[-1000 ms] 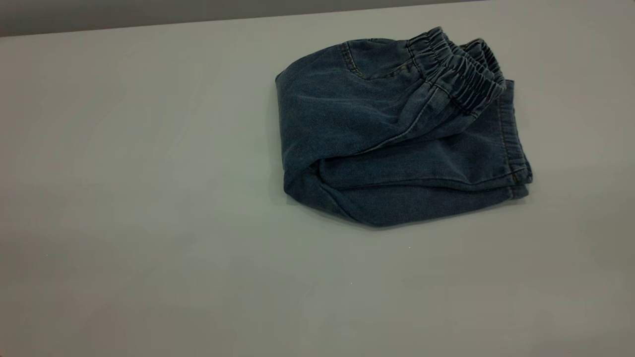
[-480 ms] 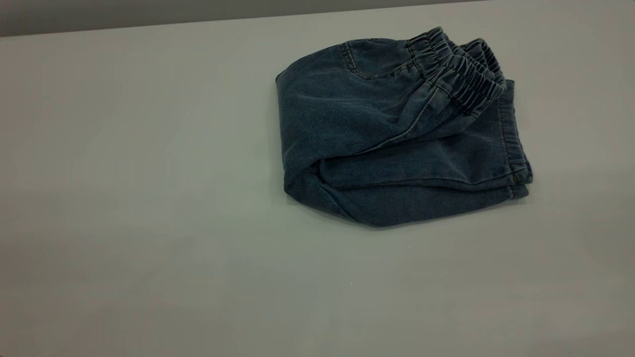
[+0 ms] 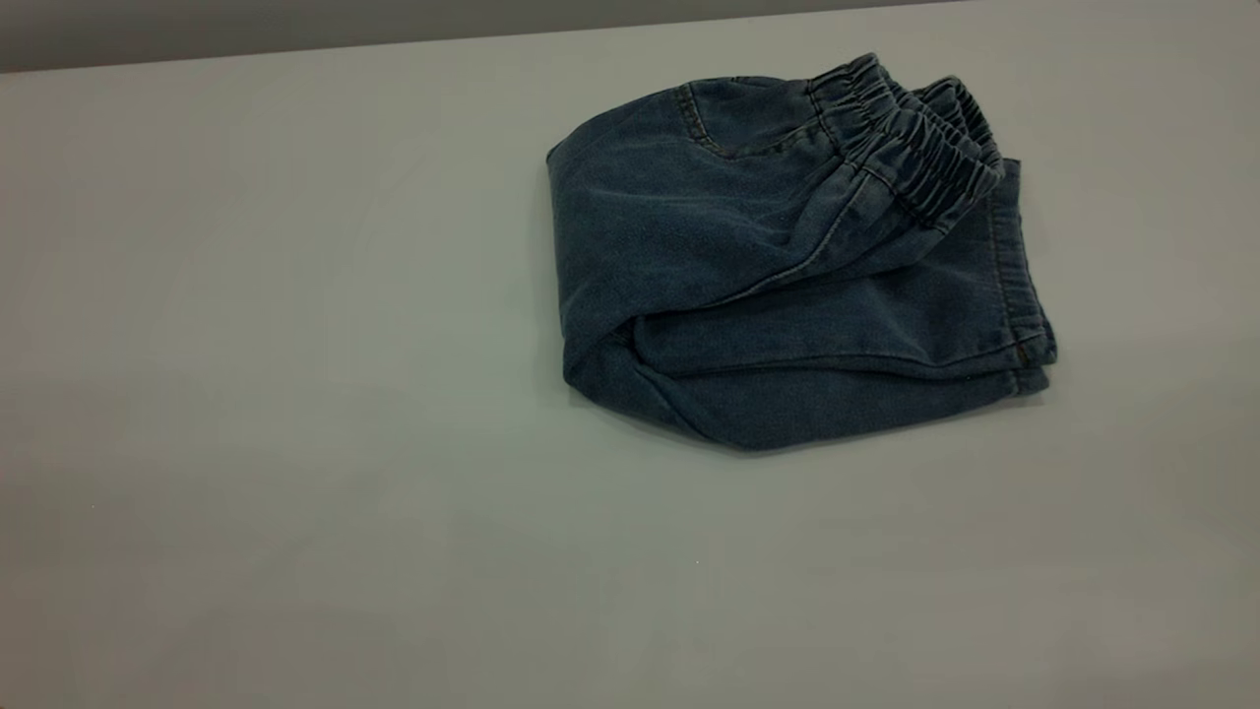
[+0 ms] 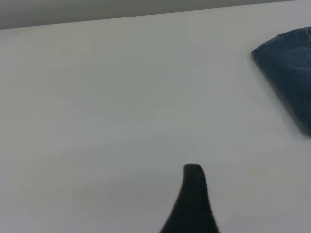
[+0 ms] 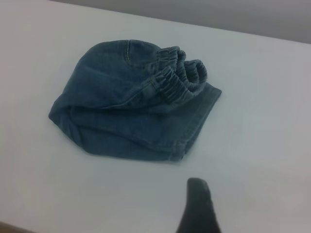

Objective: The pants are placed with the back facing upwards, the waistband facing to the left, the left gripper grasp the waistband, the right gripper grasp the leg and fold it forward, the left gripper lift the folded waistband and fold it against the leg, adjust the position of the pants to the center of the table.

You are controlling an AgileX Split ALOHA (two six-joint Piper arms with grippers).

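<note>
The pants [image 3: 787, 266] lie folded in a blue denim bundle on the table [image 3: 295, 394], right of its middle and near the far edge. The gathered waistband [image 3: 911, 138] rests on top at the bundle's far right, over the leg [image 3: 866, 325], whose stitched hem [image 3: 1024, 295] faces right. Neither gripper shows in the exterior view. One black finger [image 4: 193, 199] of my left gripper hovers over bare table, well away from the pants' corner [image 4: 289, 77]. One black finger [image 5: 198, 206] of my right gripper hangs high above the table, well away from the pants [image 5: 131, 107], nothing beside it.
The table's far edge [image 3: 295, 51] runs just behind the pants, with a dark grey wall beyond. Bare tabletop stretches to the left and in front of the bundle.
</note>
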